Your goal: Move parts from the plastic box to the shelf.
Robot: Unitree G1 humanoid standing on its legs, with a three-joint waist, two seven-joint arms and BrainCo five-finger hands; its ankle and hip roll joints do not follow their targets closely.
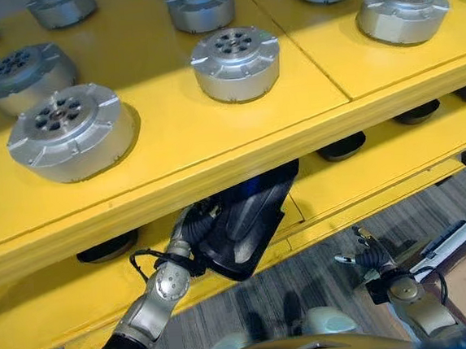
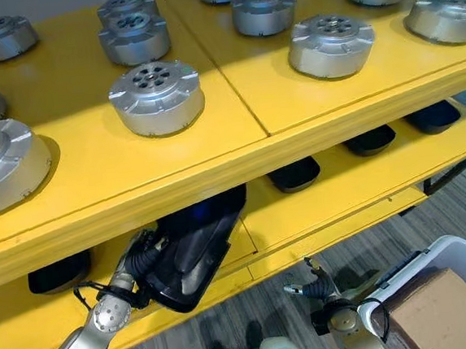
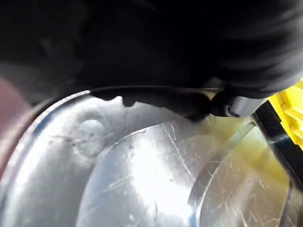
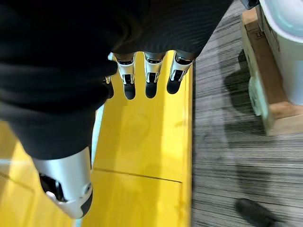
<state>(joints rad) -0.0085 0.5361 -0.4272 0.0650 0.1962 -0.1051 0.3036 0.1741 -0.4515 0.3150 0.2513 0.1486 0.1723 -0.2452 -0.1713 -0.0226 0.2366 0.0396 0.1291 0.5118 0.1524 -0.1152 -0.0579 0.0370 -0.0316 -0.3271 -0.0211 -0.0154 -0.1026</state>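
My left hand (image 1: 190, 227) reaches under the top board of the yellow shelf (image 1: 214, 143) and is shut on a long, tray-like part (image 1: 249, 222). The part looks dark from above and scratched silver (image 3: 142, 175) in the left wrist view. It is tilted at the front edge of the lower shelf board (image 2: 333, 202). My right hand (image 1: 369, 258) hangs open and holds nothing, low at the right in front of the shelf; its straight fingers (image 4: 150, 78) point over the lower yellow board (image 4: 142, 142). The white plastic box (image 2: 461, 257) sits at the lower right.
Several silver round parts (image 1: 235, 62) stand on the top board. Dark parts (image 2: 294, 174) lie along the lower board beneath it. A brown cardboard box (image 2: 441, 311) sits inside the plastic box. Grey carpet (image 4: 236, 156) runs in front of the shelf.
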